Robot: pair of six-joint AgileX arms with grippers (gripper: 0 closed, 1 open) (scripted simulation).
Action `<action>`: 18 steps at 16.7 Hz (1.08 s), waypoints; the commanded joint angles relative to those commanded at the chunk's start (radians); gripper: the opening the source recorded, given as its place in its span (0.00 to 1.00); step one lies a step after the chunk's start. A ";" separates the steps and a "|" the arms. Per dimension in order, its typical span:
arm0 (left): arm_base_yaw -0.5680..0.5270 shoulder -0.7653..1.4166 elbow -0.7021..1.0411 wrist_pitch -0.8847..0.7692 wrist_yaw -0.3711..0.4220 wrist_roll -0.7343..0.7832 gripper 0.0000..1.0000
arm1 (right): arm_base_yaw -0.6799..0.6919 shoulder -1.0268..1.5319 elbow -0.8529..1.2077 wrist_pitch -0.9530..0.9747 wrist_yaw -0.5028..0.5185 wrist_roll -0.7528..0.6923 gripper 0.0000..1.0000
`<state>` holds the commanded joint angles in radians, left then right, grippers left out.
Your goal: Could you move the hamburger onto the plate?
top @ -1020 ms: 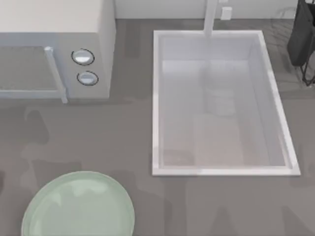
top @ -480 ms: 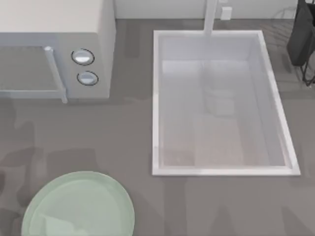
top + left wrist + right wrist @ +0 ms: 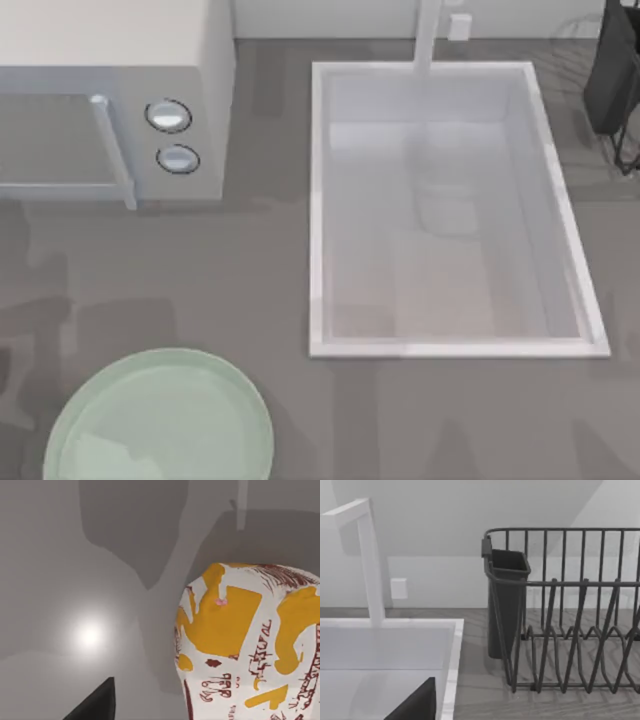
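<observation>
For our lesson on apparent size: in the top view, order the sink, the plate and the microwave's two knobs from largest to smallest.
1. sink
2. plate, partly cut off by the frame
3. two knobs, alike in size

Plates: one, the plate (image 3: 160, 420), pale mint-green.
Hamburgers: one, the hamburger (image 3: 250, 645), in a wrapper printed orange-yellow and dark red.
Microwaves: one, the microwave (image 3: 110, 100).
Microwave knobs: two, the knobs (image 3: 168, 116).
Sinks: one, the sink (image 3: 445, 340).
Faucets: one, the faucet (image 3: 367, 555).
Dish racks: one, the dish rack (image 3: 570, 610).
Utensil cups: one, the utensil cup (image 3: 505, 600), dark.

Hamburger (image 3: 250, 645) cut off at wrist view edge, plate (image 3: 160, 420) cropped at bottom, top view.
</observation>
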<state>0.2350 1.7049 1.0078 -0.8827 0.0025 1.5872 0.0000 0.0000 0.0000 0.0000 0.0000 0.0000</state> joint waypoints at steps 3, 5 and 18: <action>0.001 0.067 -0.065 0.151 0.000 0.003 1.00 | 0.000 0.000 0.000 0.000 0.000 0.000 1.00; 0.002 0.106 -0.103 0.224 0.000 0.005 1.00 | 0.000 0.000 0.000 0.000 0.000 0.000 1.00; 0.003 0.128 -0.123 0.256 0.001 0.006 0.47 | 0.000 0.000 0.000 0.000 0.000 0.000 1.00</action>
<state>0.2383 1.8326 0.8845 -0.6265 0.0031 1.5935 0.0000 0.0000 0.0000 0.0000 0.0000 0.0000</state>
